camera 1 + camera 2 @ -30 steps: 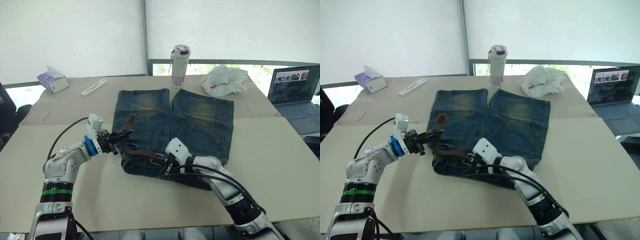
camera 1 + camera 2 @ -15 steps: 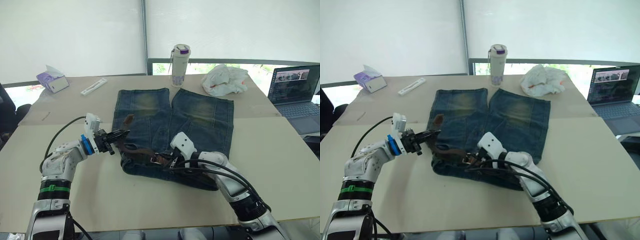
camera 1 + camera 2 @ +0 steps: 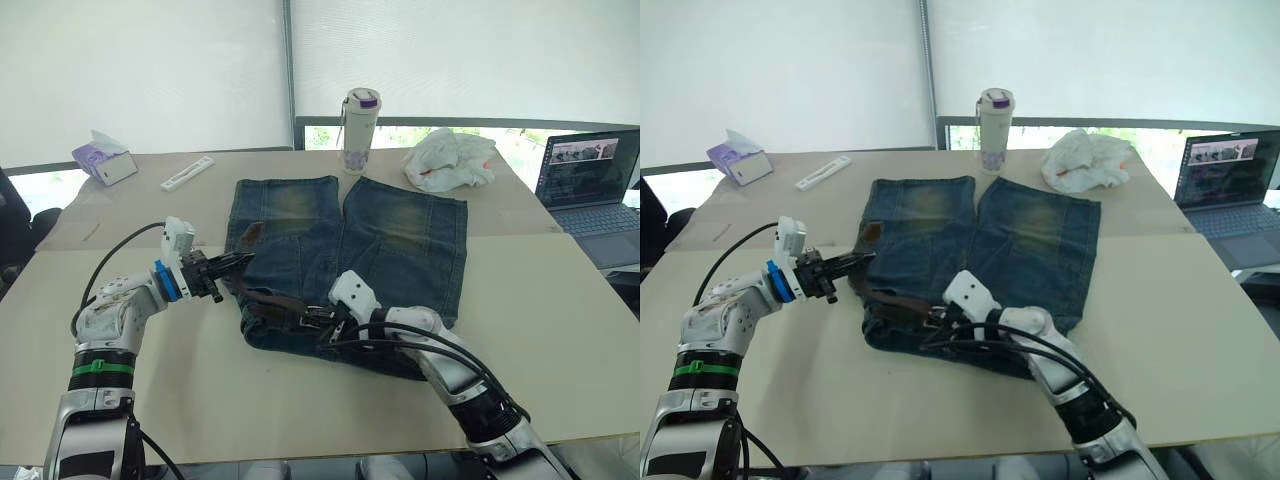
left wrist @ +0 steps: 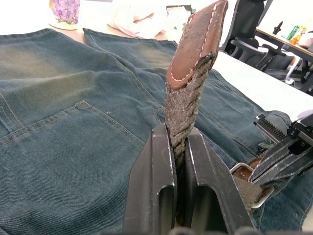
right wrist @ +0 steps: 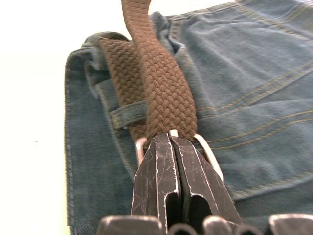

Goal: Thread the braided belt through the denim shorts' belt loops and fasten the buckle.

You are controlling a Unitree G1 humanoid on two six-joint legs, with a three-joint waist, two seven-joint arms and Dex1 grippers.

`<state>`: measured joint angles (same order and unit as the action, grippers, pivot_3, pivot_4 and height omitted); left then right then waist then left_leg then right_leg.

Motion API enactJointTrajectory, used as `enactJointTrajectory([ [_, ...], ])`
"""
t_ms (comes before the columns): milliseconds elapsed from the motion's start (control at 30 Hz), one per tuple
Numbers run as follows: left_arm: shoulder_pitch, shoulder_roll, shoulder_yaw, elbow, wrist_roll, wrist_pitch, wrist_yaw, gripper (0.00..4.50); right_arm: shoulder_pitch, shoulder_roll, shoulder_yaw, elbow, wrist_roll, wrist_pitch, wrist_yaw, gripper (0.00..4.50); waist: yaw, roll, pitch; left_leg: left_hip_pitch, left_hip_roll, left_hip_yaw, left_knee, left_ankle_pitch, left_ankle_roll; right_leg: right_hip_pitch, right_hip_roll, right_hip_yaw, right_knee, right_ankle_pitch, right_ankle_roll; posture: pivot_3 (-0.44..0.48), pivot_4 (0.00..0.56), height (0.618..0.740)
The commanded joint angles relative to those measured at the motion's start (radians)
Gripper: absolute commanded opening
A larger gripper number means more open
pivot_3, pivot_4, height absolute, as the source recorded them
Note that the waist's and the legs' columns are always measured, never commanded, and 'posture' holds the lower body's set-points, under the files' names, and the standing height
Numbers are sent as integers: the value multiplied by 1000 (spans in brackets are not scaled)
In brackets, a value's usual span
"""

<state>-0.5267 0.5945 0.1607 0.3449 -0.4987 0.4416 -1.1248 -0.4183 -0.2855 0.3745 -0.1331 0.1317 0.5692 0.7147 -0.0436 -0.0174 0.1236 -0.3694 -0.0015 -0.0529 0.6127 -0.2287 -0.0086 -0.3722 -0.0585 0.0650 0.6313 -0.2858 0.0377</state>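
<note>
Left wrist view: your left end effector [image 4: 178, 142] pinches the belt [image 4: 188, 98] tip; buckle [image 5: 168, 139], clamped by your right end effector [image 5: 175, 147], lies rightward along the shorts [image 3: 400, 240] waistband.

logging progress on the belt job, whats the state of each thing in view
braided belt: passed through the buckle, tip lifted
buckle: at waistband, held by right tool
left tool: shut on the belt near its tip
right tool: shut on the buckle
denim shorts: flat on table
laptop: open, screen lit
bottle: upright
</note>
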Motion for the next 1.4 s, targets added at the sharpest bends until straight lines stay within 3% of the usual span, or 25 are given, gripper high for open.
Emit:
enactJointTrajectory([
  [33,-21,15,0,-8,6,-20,-15,0,-22,15,-13,7,3,-40,-3,32,0,0,0,0,0,0,0,0,0,0,0,0,0,0,0,0,150,740],
  [600,-13,13,3,0,13,-29,-29,0,-38,13,-15,50,1,-97,16,32,-1,0,0,0,0,0,0,0,0,0,0,0,1,0,0,0,150,740],
  [1400,-36,5,10,-21,-6,-35,-28,0,-67,3,55,136,-57,22,19,32,-1,0,0,1,0,0,0,0,0,0,0,0,1,0,0,0,150,740],
])
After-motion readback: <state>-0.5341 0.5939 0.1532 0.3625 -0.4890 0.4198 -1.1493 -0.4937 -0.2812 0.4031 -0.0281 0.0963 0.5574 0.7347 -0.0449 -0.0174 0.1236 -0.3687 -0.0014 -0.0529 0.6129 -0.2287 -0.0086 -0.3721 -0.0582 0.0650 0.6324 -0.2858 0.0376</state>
